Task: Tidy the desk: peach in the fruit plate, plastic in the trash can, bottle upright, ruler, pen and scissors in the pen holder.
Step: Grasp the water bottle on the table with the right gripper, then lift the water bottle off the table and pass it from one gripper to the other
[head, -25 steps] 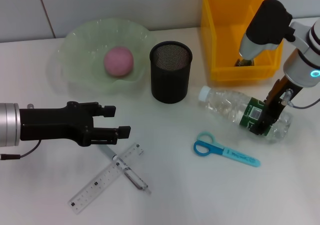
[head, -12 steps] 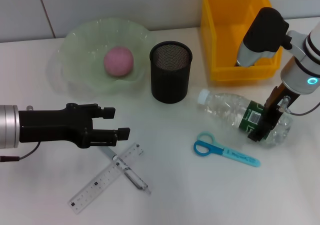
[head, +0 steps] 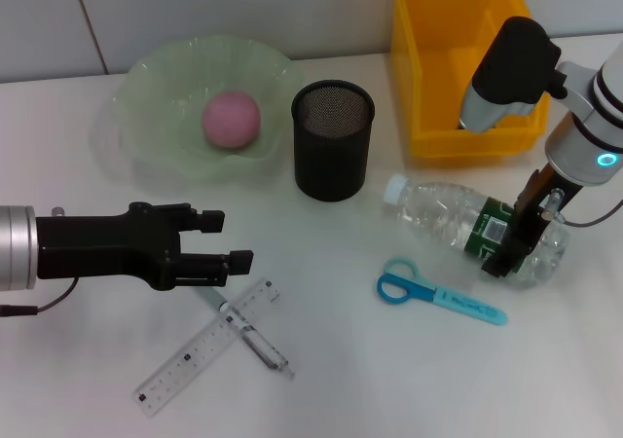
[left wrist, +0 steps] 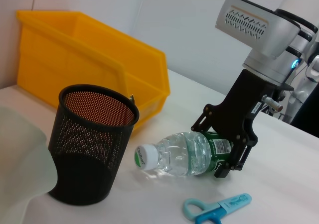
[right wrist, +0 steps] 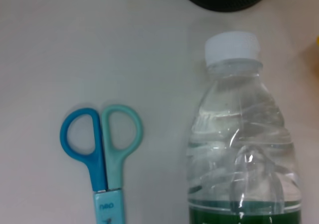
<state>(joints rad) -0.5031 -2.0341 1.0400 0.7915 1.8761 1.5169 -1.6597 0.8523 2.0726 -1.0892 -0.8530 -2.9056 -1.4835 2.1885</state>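
Note:
The clear bottle (head: 458, 222) with a green label lies on its side; my right gripper (head: 508, 243) stands over its label end, shut on the bottle (left wrist: 179, 154). Blue scissors (head: 438, 293) lie just in front of it. My left gripper (head: 237, 238) hovers open above the clear pen (head: 248, 331), which lies crossed with the transparent ruler (head: 200, 350). The pink peach (head: 231, 119) sits in the green fruit plate (head: 156, 83). A black mesh pen holder (head: 333, 138) stands mid-table, with a yellow trash can (head: 428, 78) behind it. Some plastic is in view.
The pen holder (left wrist: 92, 144) stands close to the bottle's white cap (left wrist: 145, 156). The trash can (left wrist: 89, 59) sits against the back wall. Open tabletop lies between the ruler and the scissors (right wrist: 102, 139).
My right gripper sank a little lower over the bottle's label, and the bottle shifted slightly with it. The left arm stayed where it was.

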